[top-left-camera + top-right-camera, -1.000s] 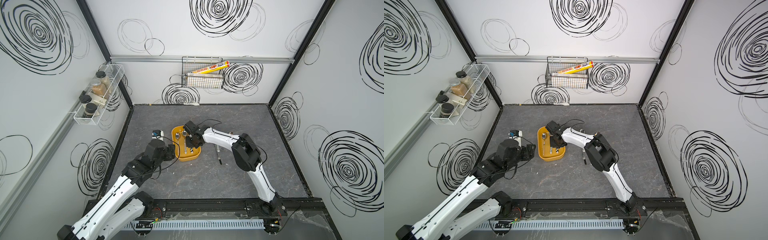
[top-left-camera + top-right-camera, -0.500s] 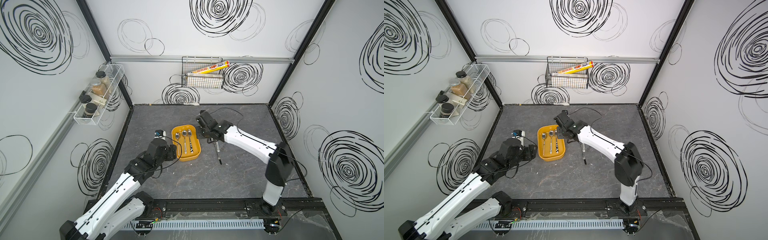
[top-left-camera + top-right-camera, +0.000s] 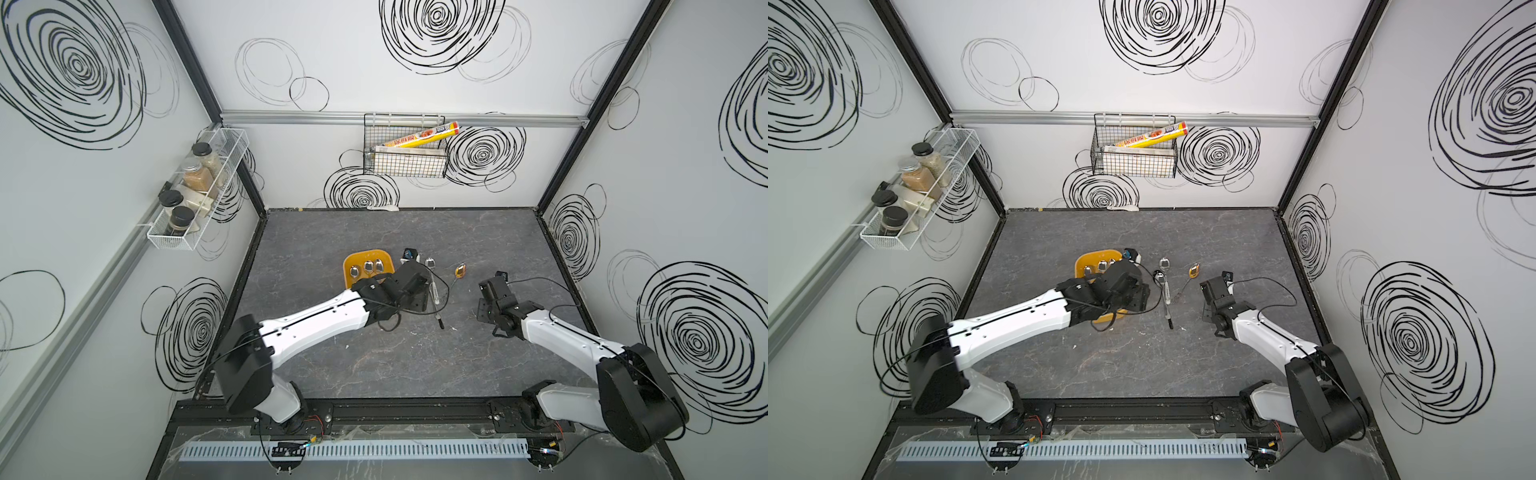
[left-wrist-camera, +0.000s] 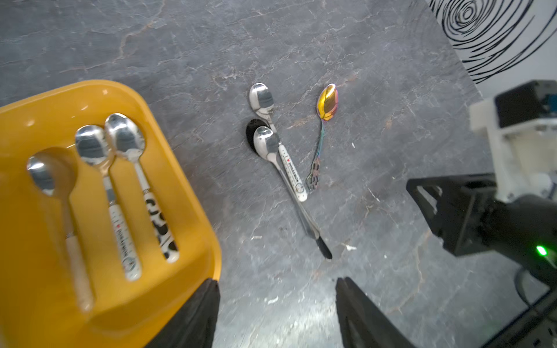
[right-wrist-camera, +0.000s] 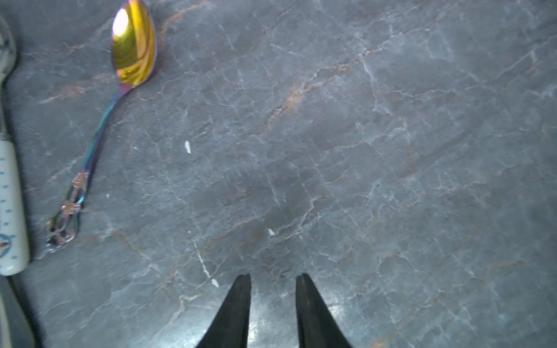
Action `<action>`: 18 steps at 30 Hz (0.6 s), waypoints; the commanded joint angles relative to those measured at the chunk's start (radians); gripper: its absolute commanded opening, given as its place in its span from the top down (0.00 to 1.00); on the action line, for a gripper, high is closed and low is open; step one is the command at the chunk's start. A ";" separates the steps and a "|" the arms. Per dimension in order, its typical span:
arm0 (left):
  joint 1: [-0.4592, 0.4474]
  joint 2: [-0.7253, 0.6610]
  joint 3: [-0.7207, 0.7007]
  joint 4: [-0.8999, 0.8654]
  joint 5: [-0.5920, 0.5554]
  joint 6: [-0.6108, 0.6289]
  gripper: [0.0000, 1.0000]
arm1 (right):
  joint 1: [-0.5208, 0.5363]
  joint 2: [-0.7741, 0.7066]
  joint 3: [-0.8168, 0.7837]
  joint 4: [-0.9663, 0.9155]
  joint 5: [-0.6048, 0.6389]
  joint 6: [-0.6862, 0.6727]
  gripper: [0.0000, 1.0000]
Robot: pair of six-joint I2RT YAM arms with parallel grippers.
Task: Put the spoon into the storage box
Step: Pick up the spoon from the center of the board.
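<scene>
Right of the storage box [image 4: 60, 99] lie overlapping spoons [image 4: 289, 164] and a rainbow spoon [image 4: 327, 104], handles pointing near. The left hand [image 4: 275, 281], wide and empty, is closest to the overlapping spoons; the right hand [image 5: 272, 275], narrow and empty, is closest to the rainbow spoon.

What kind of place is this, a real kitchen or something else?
Probably a mock kitchen in a robot test cell: a white wire rack of spice jars and a black wire basket hang on scribble-patterned walls, and the storage box holding spoons sits on a marble-look tabletop.
</scene>
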 commanded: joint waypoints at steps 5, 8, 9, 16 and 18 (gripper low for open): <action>0.012 0.328 0.260 -0.016 0.009 0.008 0.34 | -0.012 -0.025 -0.077 0.124 0.032 0.038 0.71; 0.025 0.431 0.343 -0.028 0.026 0.016 0.35 | -0.012 -0.027 -0.077 0.121 0.028 0.035 0.71; 0.029 0.461 0.369 -0.031 0.033 0.022 0.37 | -0.012 -0.028 -0.080 0.124 0.024 0.034 0.71; 0.047 0.625 0.533 -0.073 0.043 0.056 0.40 | -0.011 -0.009 -0.074 0.125 0.007 0.033 0.71; 0.051 0.651 0.546 -0.077 0.040 0.058 0.41 | -0.012 0.004 -0.067 0.119 0.004 0.033 0.71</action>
